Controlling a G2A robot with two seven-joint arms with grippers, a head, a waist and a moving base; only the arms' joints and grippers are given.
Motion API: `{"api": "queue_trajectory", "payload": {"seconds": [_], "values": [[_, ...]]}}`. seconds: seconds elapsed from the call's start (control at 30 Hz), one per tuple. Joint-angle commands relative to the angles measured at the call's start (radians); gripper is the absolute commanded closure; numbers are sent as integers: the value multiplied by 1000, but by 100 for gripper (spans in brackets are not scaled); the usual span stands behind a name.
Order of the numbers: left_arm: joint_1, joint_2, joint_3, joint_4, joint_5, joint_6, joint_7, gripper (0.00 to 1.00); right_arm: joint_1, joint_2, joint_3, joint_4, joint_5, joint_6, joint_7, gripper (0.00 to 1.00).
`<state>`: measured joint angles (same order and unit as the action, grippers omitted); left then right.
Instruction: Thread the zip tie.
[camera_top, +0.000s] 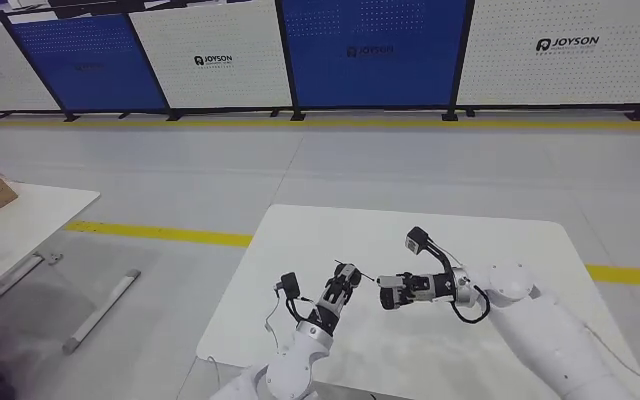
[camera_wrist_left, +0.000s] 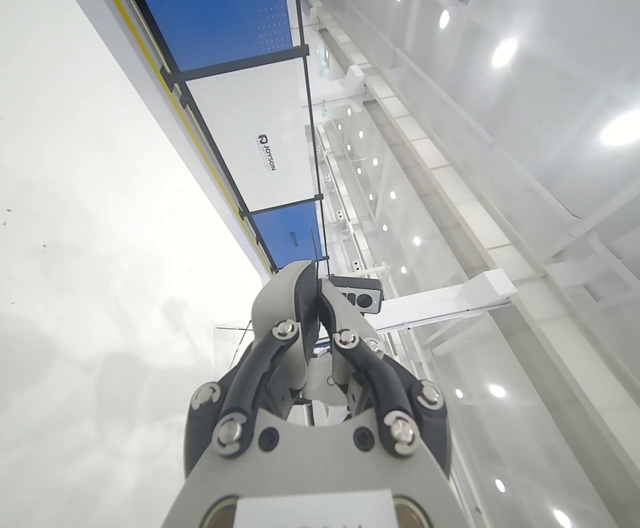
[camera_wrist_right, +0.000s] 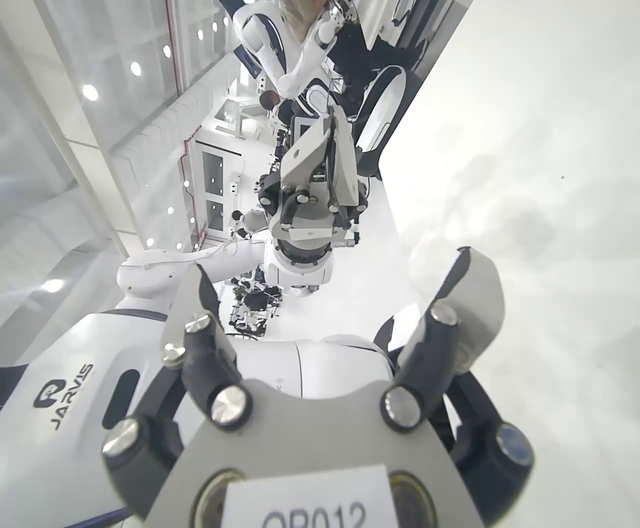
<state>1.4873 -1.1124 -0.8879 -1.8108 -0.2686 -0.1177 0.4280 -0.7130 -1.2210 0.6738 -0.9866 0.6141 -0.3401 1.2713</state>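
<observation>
Left gripper (camera_wrist_left: 317, 280) has its fingers clenched on the zip tie (camera_wrist_left: 315, 247), a thin black strip poking out past the tips, up off the tabletop (camera_top: 480, 240), I'd guess so the free end is easy to reach. Right gripper (camera_wrist_right: 332, 267) sits at its 3 o'clock, fingers spread and empty, probably ready to grab it.

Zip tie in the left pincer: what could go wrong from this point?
1. The left pincer is shut on the thin zip tie near its tips, so the strip could twist or slip out.
2. The right pincer is open and empty, close by in the top view. The tie's free end sticks out unsupported, so it may flex away from a grasp, or be knocked onto the table.
</observation>
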Motion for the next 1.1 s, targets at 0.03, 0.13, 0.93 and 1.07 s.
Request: {"api": "queue_trajectory", "payload": {"seconds": [0.03, 0.13, 0.93, 1.07], "values": [[0, 0, 0, 0, 0, 0, 0, 100, 0, 1, 0, -1, -1, 0, 0, 0], [0, -1, -1, 4, 6, 1, -8, 100, -6, 1, 0, -5, -5, 5, -8, 0], [40, -26, -46, -4, 29, -12, -79, 100, -49, 4, 74, -37, -26, 62, 4, 76], [46, -30, -51, -5, 41, -14, -84, 100, -52, 2, 81, -38, -29, 64, 6, 82]]}}
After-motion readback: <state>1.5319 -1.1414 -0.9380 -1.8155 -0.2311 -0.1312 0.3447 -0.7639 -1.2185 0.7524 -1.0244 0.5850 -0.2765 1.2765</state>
